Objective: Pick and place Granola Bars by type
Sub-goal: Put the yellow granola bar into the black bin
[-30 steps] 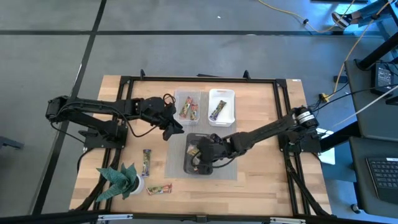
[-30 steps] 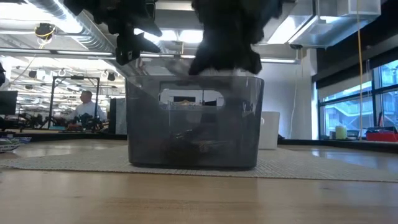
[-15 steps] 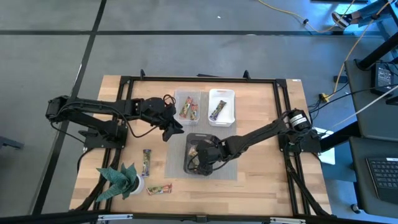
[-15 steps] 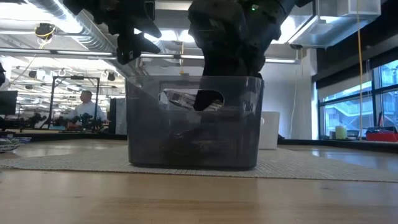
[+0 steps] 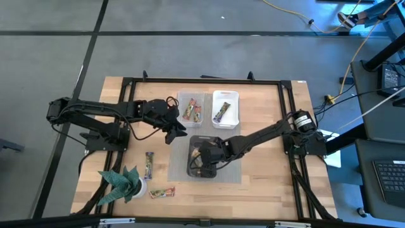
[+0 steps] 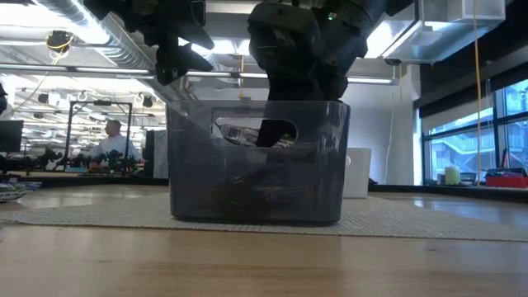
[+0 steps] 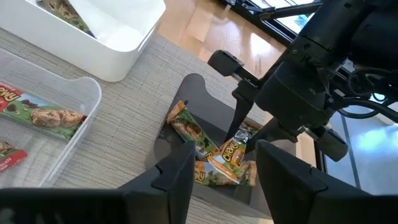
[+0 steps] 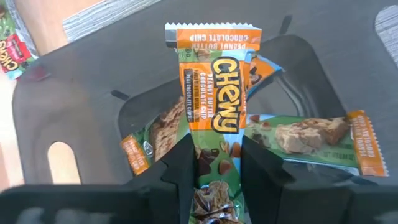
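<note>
Sorting partly done: shiny wrapped granola bars [image 5: 191, 111] lie in a clear tray [image 5: 180, 101] and a white tray [image 5: 234, 98]. Several remain in the dark bin [image 8: 50, 106]; two lie loose. The right gripper [image 8: 214, 171] is clamped on an orange-green bar [image 8: 212, 93]. The left gripper [image 7: 221, 162] waits with fingers apart.

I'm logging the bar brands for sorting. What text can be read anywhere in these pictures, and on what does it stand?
"CHEWY": on the orange and green granola bar held in the right gripper over the dark bin.
"PEANUT BUTTER CHOCOLATE CHIP": on that same bar, above the brand; the smaller print under it repeats it, beside "REAL CHOCOLATE CHIPS" on a dark label.
"CHEWY": on a bar lying in the bin, left wrist view.
Wrappers in the clear tray: too blurred.
</note>
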Tool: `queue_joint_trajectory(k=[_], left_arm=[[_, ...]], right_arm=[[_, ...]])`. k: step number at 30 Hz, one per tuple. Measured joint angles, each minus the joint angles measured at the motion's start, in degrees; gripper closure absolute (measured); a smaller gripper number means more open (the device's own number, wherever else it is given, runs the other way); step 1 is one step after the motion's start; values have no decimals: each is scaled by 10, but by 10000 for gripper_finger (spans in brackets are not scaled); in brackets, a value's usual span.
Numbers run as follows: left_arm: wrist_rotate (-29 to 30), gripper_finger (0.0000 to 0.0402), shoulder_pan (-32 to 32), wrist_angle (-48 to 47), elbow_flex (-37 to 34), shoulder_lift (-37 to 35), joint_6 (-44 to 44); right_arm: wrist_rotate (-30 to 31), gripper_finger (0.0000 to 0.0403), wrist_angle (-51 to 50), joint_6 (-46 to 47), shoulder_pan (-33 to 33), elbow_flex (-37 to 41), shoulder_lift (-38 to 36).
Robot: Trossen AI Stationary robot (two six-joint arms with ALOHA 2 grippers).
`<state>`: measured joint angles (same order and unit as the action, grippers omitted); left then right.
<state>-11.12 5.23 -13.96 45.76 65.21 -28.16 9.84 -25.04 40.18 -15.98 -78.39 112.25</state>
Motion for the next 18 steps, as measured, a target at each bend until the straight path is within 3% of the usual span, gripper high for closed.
queue_joint_trajectory(k=[18], left_arm=[[40, 124, 0, 0, 0, 0, 85]], right_arm=[[-24, 290, 0, -32, 23, 0, 0]])
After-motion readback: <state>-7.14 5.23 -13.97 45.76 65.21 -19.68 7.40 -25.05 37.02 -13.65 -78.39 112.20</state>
